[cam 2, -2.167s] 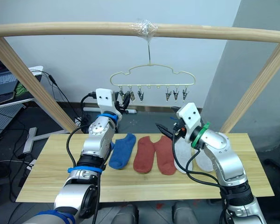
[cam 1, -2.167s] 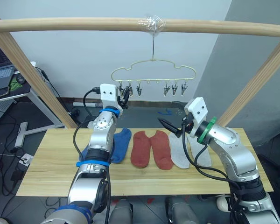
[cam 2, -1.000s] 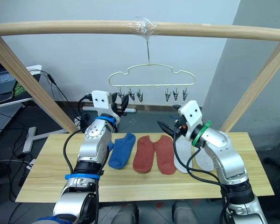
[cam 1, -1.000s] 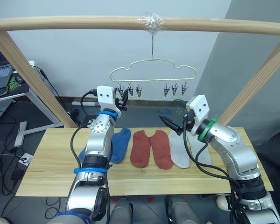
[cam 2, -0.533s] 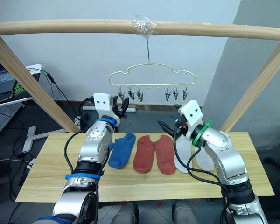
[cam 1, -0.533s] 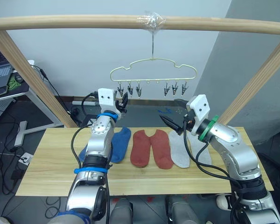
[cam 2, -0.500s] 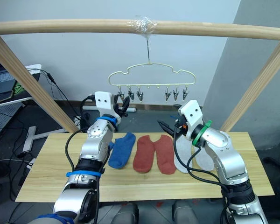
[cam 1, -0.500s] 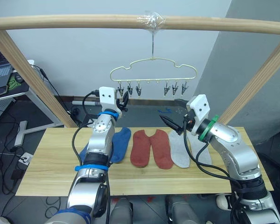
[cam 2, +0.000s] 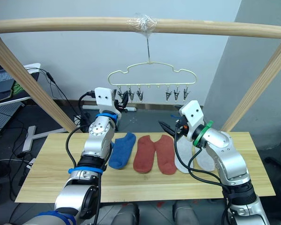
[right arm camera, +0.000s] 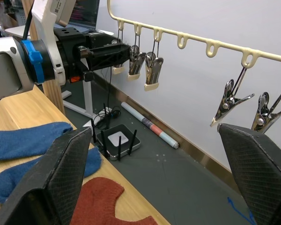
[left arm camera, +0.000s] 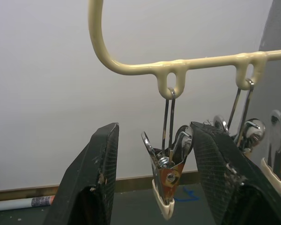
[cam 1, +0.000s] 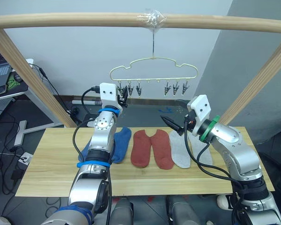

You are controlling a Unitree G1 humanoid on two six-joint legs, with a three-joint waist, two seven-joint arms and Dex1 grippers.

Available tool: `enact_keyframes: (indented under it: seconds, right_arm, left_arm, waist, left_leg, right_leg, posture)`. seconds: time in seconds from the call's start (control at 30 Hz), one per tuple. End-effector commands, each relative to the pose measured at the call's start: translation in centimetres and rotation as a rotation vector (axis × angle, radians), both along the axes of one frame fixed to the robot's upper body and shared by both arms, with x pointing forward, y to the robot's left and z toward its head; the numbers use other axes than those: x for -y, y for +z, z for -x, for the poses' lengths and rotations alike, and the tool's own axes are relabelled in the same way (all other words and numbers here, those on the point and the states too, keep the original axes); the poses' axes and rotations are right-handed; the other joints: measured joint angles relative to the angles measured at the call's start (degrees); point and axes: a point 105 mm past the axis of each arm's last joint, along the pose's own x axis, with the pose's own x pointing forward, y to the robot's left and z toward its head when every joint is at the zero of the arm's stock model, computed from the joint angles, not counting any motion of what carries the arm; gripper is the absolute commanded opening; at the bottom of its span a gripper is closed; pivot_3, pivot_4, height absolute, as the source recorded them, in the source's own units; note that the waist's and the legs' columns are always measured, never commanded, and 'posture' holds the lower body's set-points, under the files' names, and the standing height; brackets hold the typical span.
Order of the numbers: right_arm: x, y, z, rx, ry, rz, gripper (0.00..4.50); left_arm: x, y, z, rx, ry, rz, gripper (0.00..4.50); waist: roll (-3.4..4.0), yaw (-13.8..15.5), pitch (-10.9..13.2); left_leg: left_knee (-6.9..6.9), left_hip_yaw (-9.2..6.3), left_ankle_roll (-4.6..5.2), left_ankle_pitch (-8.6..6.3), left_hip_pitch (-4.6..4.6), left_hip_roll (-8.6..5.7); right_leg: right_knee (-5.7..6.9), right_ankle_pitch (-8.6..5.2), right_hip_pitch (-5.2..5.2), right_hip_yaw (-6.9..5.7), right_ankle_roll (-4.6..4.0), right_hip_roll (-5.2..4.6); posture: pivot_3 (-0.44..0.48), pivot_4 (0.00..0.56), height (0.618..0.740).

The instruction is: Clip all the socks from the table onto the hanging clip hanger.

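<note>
The pale-yellow clip hanger hangs from the top pole, with three metal clips at each end of its bar. My left gripper is raised at the hanger's left end. It is open, and its fingers stand on either side of the leftmost clip without touching it. All the socks lie side by side on the table: a blue sock with its mate partly behind my left arm, a brick-red pair and a light grey pair. Above the grey socks my right gripper hovers wide open and empty.
A round wooden pole frame spans the scene, and its slanted legs come down behind both table ends. A side desk with a laptop stands at the far left. Cables and a small black box lie on the floor behind the table.
My left gripper has stayed close to the leftmost clip. The right arm and the socks have stayed where they were.
</note>
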Motion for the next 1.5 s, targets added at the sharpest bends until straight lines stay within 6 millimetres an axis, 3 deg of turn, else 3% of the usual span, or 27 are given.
enact_keyframes:
  seconds: [0.03,0.3,0.4,0.57,0.67,0.97,1.07,1.2,1.3,1.43,1.5]
  right_arm:
    - [-0.3,2.1,0.3,0.077,0.009,-0.018,4.5]
    - [-0.1,2.1,0.2,0.08,0.008,-0.005,4.5]
    - [-0.1,2.0,0.3,0.078,0.008,-0.004,4.5]
    - [-0.1,2.0,0.3,0.076,0.007,-0.005,4.5]
    - [-0.1,2.0,0.3,0.077,0.004,-0.005,4.5]
    - [-0.1,1.7,0.4,0.069,-0.004,-0.007,4.5]
    - [1.8,-1.3,0.2,-0.033,-0.13,0.0,4.5]
    - [6.5,-6.8,-0.2,-0.163,-0.374,0.093,4.5]
    - [9.5,-9.4,-0.2,-0.235,-0.528,0.139,4.5]
    - [12.1,-12.9,-0.4,-0.386,-0.661,0.112,4.5]
    - [12.4,-13.9,-0.7,-0.442,-0.694,0.074,4.5]
  left_arm:
    - [0.6,1.8,0.2,0.069,-0.016,0.001,2.44]
    - [0.9,1.7,0.3,0.073,-0.023,-0.001,2.44]
    - [1.2,1.9,0.4,0.083,-0.033,0.002,1.9]
    - [1.4,2.1,0.4,0.089,-0.037,0.005,0.56]
    - [1.2,2.3,0.3,0.093,-0.033,0.005,0.06]
    - [0.6,2.1,0.2,0.075,-0.043,-0.004,0.0]
    - [1.0,1.7,0.5,0.026,-0.139,-0.004,0.0]
    - [0.3,1.2,1.3,-0.039,-0.214,-0.025,0.0]
    - [-0.9,1.1,1.6,-0.067,-0.201,-0.079,0.0]
    - [-1.5,1.3,1.6,-0.076,-0.195,-0.054,0.0]
    - [-1.4,1.2,1.7,-0.078,-0.197,-0.052,0.0]
  waist:
    - [0.0,0.0,0.0]
    - [0.0,0.0,0.0]
    - [0.01,0.0,0.0]
    - [0.01,0.0,0.0]
    - [0.01,0.0,0.0]
    - [0.01,0.0,0.0]
    - [0.0,0.1,0.0]
    - [0.03,0.1,0.1]
    - [0.1,0.0,0.1]
    - [0.1,-0.4,0.1]
    - [0.09,-0.4,0.1]
  left_leg:
    - [0.0,0.0,0.0,0.0,0.0,0.0]
    - [0.0,0.0,0.0,0.0,-0.01,0.0]
    - [0.0,0.0,0.0,0.0,0.0,0.0]
    - [0.0,0.0,0.0,0.0,0.0,0.0]
    - [0.0,0.0,0.0,0.0,0.0,0.0]
    - [0.0,0.0,0.0,0.0,0.0,0.0]
    - [0.0,-0.01,0.0,0.0,0.0,0.0]
    - [-0.01,-0.01,0.0,0.0,-0.04,-0.01]
    - [0.02,0.0,0.0,0.01,0.0,-0.01]
    - [0.04,0.0,0.07,0.05,0.1,-0.01]
    - [0.12,0.0,0.08,0.06,0.08,-0.01]
  right_leg:
    - [0.0,0.0,0.0,0.0,0.0,0.0]
    - [0.0,0.0,0.0,0.0,0.0,0.0]
    - [0.01,0.0,0.0,0.0,0.0,0.0]
    - [0.01,0.0,0.0,0.0,0.0,0.0]
    - [0.01,0.0,0.0,0.0,0.0,0.0]
    - [0.01,0.0,0.0,0.0,0.0,0.0]
    - [0.01,0.0,0.0,-0.01,0.0,0.0]
    - [0.0,0.0,0.0,0.01,-0.02,-0.01]
    - [0.07,0.0,-0.02,0.02,-0.01,-0.01]
    - [0.18,-0.01,0.0,0.02,-0.03,0.01]
    - [0.18,-0.01,0.02,0.03,-0.04,0.01]
  posture:
    - [-0.043,0.206,0.74]
    - [-0.043,0.206,0.74]
    - [-0.043,0.203,0.74]
    - [-0.043,0.203,0.74]
    - [-0.043,0.203,0.74]
    - [-0.04,0.201,0.74]
    - [-0.029,0.204,0.74]
    - [-0.027,0.207,0.74]
    - [-0.023,0.206,0.74]
    - [-0.019,0.205,0.74]
    - [-0.017,0.205,0.74]
